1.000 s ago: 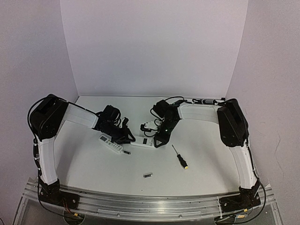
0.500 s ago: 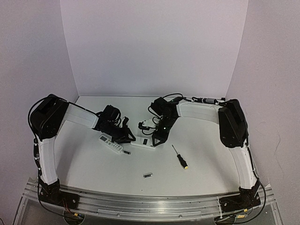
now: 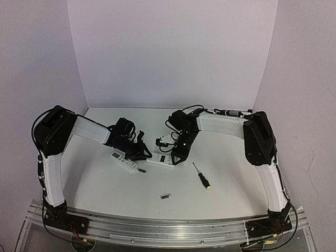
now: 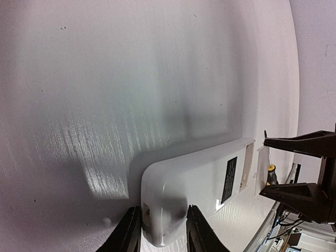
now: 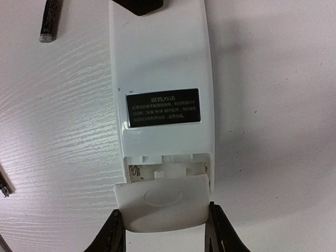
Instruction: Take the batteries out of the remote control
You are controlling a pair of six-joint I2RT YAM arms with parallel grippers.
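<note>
You have 2 batteries out of the remote (image 5: pixel 160 79): the first battery (image 3: pixel 142 170) lies just near of its left end, the second battery (image 3: pixel 166 196) well nearer you. The remote lies back up mid-surface, and its compartment (image 5: pixel 165 170) is open and looks empty. Your left gripper (image 4: pixel 160 231) has its jaws clamped on the remote's left end, your right gripper (image 5: pixel 164 223) on the white cover (image 5: pixel 163 202). Only letting go seems left. The white surface (image 3: pixel 105 184) also bears a second remote (image 3: pixel 123 160) and a screwdriver (image 3: pixel 201 176). Pale walls (image 3: pixel 173 52) enclose it.

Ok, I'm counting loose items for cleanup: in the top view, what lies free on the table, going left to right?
Face-up remote → battery → second battery → screwdriver. The held remote overlaps the second battery sideways, so it's skipped.
</note>
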